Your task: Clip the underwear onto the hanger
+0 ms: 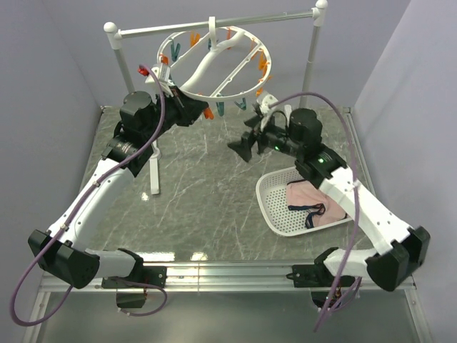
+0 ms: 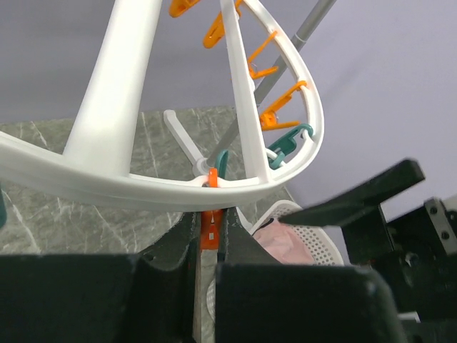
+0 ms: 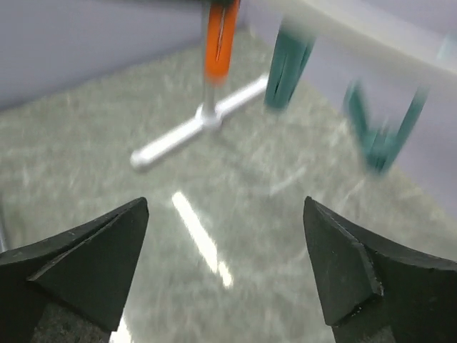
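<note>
underwear in basket at right, hanger on rail behind, clip between left fingers

On my right wrist feed, the two black wedge-shaped fingers stand wide apart above the grey-green marbled counter. Ahead hang a blurred orange plastic clip and teal plastic clips beneath a white plastic ring. A white T-shaped stand foot rests on the counter.

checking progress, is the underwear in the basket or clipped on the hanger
In the basket: the underwear lies crumpled inside it, apart from the hanger.
</note>
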